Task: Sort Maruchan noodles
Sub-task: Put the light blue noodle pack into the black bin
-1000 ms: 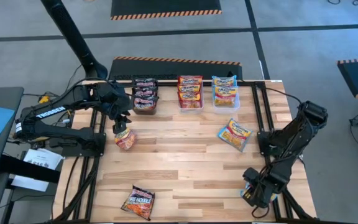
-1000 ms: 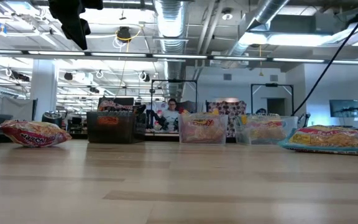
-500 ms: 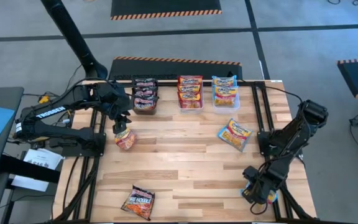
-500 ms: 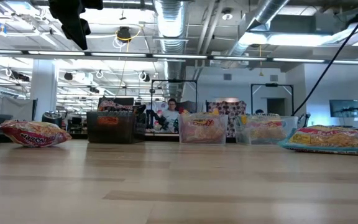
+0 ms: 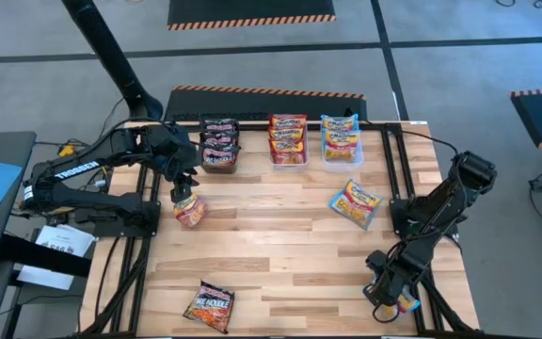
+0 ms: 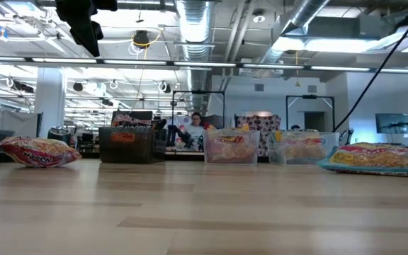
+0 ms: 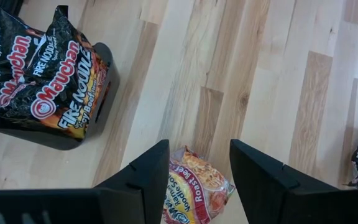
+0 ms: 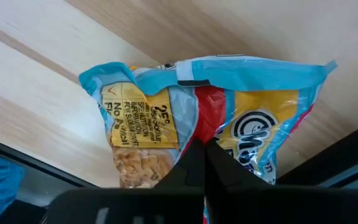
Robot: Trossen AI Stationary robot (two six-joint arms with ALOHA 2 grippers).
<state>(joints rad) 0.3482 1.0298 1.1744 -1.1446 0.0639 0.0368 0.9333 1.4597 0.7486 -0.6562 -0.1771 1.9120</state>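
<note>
Now the right gripper (image 5: 387,290), pinching a blue packet (image 8: 216,124), is holding still; the left gripper (image 5: 185,195) is hanging open over a red packet (image 5: 190,211). 3 bins (image 5: 288,141) are holding sorted packets.

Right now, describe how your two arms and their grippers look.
Both arms are dark, jointed and tubular. The left arm carries white lettering along its link; the right arm shows none. The left gripper has two flat, dark, wedge-shaped fingers. The right gripper has equally dark fingers.
</note>
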